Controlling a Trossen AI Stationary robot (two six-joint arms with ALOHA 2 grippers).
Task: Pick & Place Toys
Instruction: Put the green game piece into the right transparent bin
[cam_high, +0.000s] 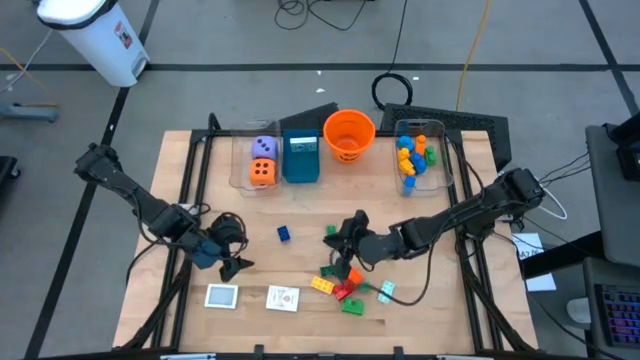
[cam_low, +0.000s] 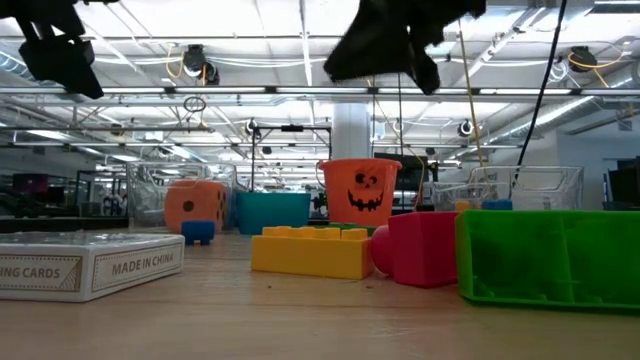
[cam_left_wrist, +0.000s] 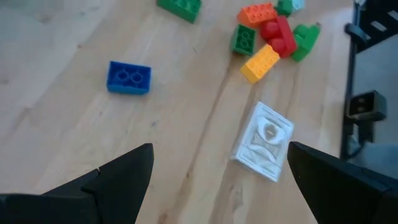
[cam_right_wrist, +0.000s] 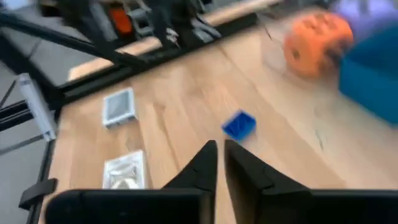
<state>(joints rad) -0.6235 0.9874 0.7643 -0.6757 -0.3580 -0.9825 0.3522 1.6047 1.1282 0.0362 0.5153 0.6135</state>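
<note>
- High view: orange bucket (cam_high: 349, 135) is the landmark. Right tool (cam_high: 340, 238) hangs in front of it, over the bench (cam_high: 180, 180), just beside the brick pile (cam_high: 345, 285) on the bucket side. Blue brick (cam_high: 284, 233) lies alone, toward the left arm from that tool. Left tool (cam_high: 232, 262) is farther out toward the front left, near two cards (cam_high: 222, 296). Dice (cam_high: 263, 172) sit in a clear bin left of the bucket; more bricks fill the bin (cam_high: 417, 155) to its right.
- Low view: yellow brick (cam_low: 312, 250), red and green ones stand in front of the bucket; both tools are up off the bench.
- Left wrist view: left tool (cam_left_wrist: 221, 171) is spread wide, empty, over a card (cam_left_wrist: 264, 140).
- Right wrist view: right tool (cam_right_wrist: 219, 163) has fingers nearly together, a thin gap between them, nothing held; blue brick ahead.
- Risk: narrow jaws may land on top of a brick and knock it away, not straddle it. The pile is tight, so neighbours could scatter.
</note>
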